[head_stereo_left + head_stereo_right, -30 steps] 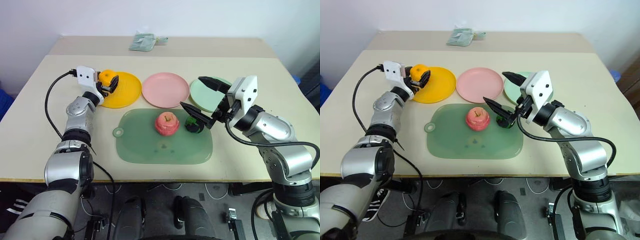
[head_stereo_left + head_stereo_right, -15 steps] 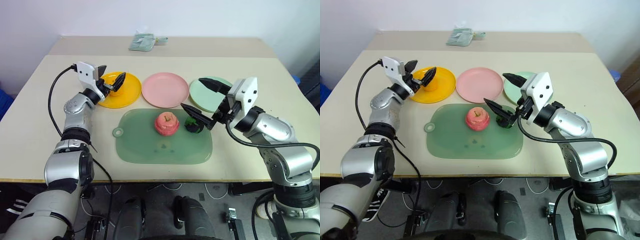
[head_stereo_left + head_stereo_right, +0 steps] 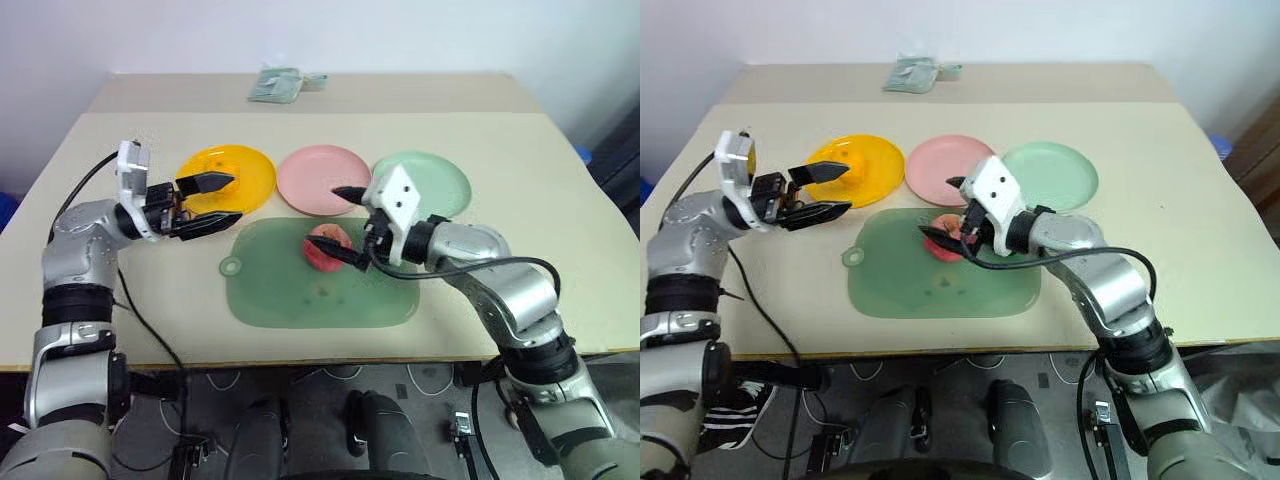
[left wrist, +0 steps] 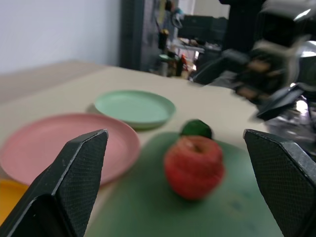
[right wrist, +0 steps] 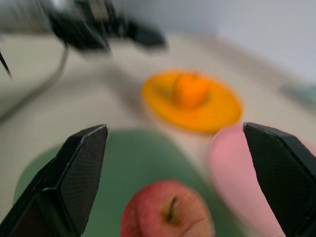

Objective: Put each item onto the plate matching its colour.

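Since our right gripper [image 3: 942, 209] sits wide open and empty above and short of the pink-red toy apple [image 5: 167, 213] on the big green rounded mat [image 3: 900, 295], we'd pinch its round sides; probably light, hard, slick plastic. Our left gripper [image 3: 225, 199] is open and empty too.

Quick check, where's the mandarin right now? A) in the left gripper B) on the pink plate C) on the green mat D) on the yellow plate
D: the mandarin sits on the yellow plate, and the left gripper is open and empty beside that plate.
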Controlling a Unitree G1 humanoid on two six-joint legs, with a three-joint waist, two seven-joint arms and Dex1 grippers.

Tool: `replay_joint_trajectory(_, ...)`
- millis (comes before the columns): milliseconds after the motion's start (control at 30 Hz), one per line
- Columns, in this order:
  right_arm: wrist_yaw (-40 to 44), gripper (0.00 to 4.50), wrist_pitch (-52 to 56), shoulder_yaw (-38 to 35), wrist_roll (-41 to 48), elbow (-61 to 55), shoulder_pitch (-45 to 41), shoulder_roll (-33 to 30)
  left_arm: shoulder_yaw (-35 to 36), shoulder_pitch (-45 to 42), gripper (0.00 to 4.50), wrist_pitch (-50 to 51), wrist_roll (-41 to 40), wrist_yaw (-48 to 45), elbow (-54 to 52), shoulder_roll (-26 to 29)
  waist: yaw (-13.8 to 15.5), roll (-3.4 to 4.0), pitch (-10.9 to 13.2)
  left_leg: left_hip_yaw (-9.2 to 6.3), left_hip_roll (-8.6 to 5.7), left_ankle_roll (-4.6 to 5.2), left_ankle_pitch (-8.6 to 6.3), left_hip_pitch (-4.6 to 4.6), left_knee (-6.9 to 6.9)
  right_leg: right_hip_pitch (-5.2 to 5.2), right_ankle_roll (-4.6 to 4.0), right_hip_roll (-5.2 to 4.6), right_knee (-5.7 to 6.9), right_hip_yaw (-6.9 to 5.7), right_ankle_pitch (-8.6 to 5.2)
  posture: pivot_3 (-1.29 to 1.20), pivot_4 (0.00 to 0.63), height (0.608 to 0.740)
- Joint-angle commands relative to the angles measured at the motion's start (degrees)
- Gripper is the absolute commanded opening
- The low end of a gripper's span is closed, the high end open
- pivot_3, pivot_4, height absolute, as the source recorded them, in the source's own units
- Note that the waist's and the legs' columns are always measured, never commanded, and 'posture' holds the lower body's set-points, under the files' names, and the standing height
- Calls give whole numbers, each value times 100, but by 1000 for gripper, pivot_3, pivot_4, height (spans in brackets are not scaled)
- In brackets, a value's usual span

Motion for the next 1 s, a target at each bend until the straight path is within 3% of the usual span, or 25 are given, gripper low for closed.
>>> replay_joint_trajectory(33,-25,4500,397,236,-169,95,-310,94,-32,188,4494,289,-142,-193,-434,252,-28,0,0,1,0,0,0,0,0,0,0,0,-1,0,0,0,150,740)
replay_joint_trajectory(433,108,4500,835,292,-375,692,-643,233,90,683,4494,57,-204,52,-863,184,-41,0,0,2,3,0,0,1,-2,-4,1,5,1,0,1,0,150,740)
replay_joint_trajectory(767,609,4500,930,485,-467,867,-530,-6,34,710,4494,211,-274,27,-854,210,-39,0,0,3,4,0,0,1,-3,-4,2,5,1,0,1,0,150,740)
replay_joint_trajectory(867,554,3701,771,450,-598,944,-580,39,12,646,4500,147,-196,138,-745,146,-42,0,0,3,4,0,0,2,-3,-4,1,5,2,0,1,0,150,740)
replay_joint_trajectory(933,529,2920,785,252,-524,928,-705,122,0,582,4500,98,-144,304,-687,60,-38,0,0,3,4,0,0,2,-3,-4,2,6,2,0,1,0,150,740)
replay_joint_trajectory(1000,447,2728,774,43,-468,969,-845,222,14,579,4500,93,-186,374,-723,-9,-38,0,0,3,4,0,0,2,-3,-4,2,5,1,0,1,0,150,740)
